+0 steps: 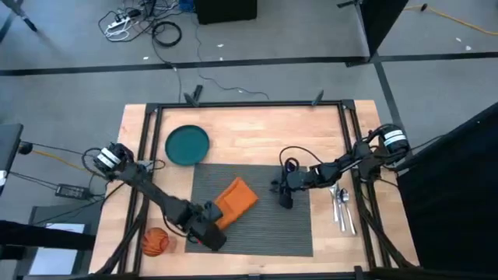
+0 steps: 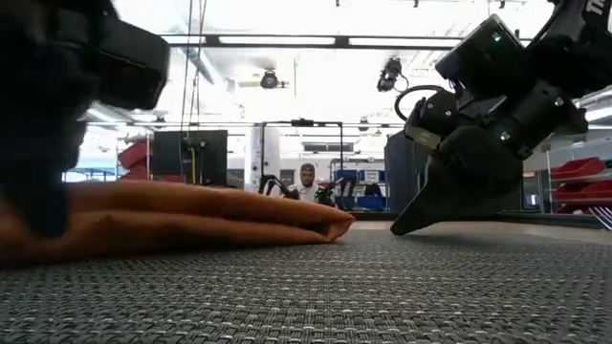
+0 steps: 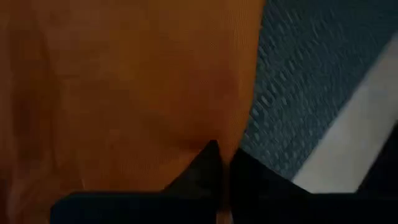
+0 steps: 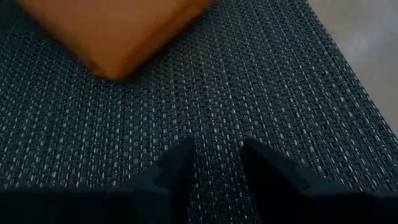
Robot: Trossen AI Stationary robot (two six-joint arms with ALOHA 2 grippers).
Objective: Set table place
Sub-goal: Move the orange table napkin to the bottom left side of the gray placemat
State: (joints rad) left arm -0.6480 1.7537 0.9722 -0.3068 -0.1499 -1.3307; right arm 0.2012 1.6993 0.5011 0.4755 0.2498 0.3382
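Four views: each shows a bit the others miss.
High view: the table (image 1: 257,128) holds the grey placemat (image 1: 264,233); the napkin (image 1: 236,201) lies on its left part, the teal plate (image 1: 187,145) at the mat's far left corner, the orange ball (image 1: 155,242) near left, the cutlery (image 1: 342,206) right of the mat.
Low view: only this one shows a person (image 2: 307,180) far behind.
Left wrist view: the left gripper (image 3: 222,163) is pinched together on the napkin's edge.
Right wrist view: the right gripper (image 4: 216,158) has its fingers apart, low over bare mat.
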